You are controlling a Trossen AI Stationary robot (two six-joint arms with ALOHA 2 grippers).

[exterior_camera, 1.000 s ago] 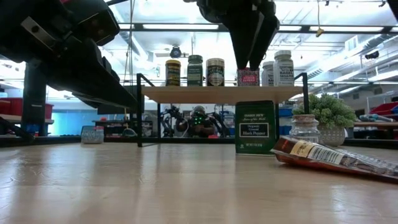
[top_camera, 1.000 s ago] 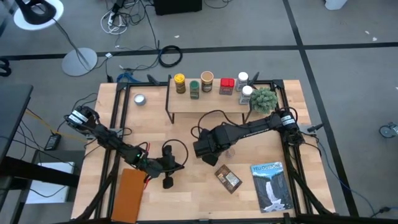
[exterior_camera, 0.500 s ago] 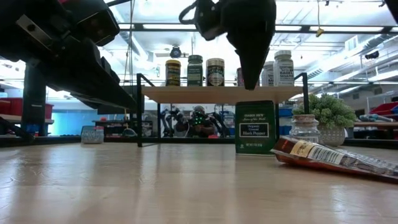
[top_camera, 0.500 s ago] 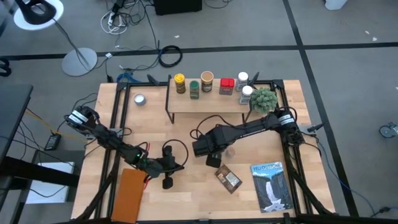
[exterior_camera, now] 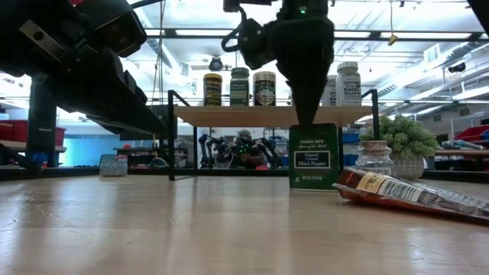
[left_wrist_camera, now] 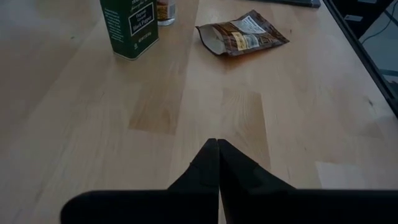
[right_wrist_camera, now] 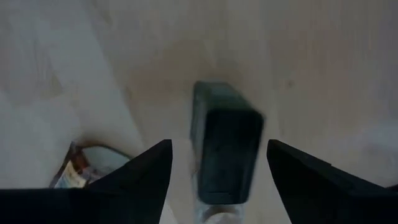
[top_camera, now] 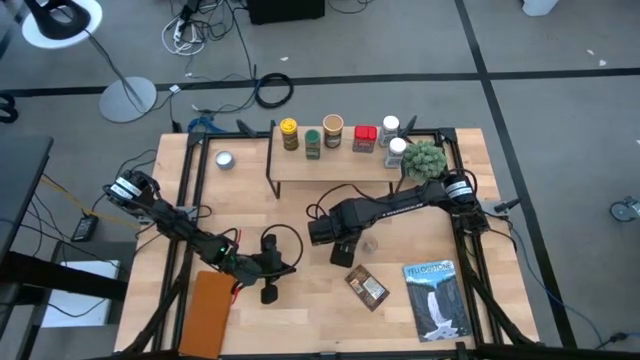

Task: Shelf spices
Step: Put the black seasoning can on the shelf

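Observation:
A dark green tin of black pepper (exterior_camera: 313,156) stands upright on the table in front of the shelf (exterior_camera: 271,115). My right gripper (exterior_camera: 306,116) hangs just above the tin, pointing down and open. In its wrist view its fingers (right_wrist_camera: 140,171) stand on either side of the tin's top (right_wrist_camera: 227,140) without touching it. Several spice jars (top_camera: 332,131) stand in a row on the shelf's wooden plank. A small glass jar (exterior_camera: 374,158) and a flat brown packet (exterior_camera: 409,191) lie beside the tin. My left gripper (left_wrist_camera: 217,146) waits shut near the table's front left.
A small potted plant (top_camera: 424,160) stands at the shelf's right end. A blue-and-white book (top_camera: 437,298) lies at the near right, a brown board (top_camera: 207,312) at the near left, and a round silver tin (top_camera: 225,159) at the far left. Bare wood lies between the arms.
My right gripper has come down toward the green tin and has rolled about its own axis while pointing down. It now stands right over the tin's top. The tin, jar and packet have stayed where they were.

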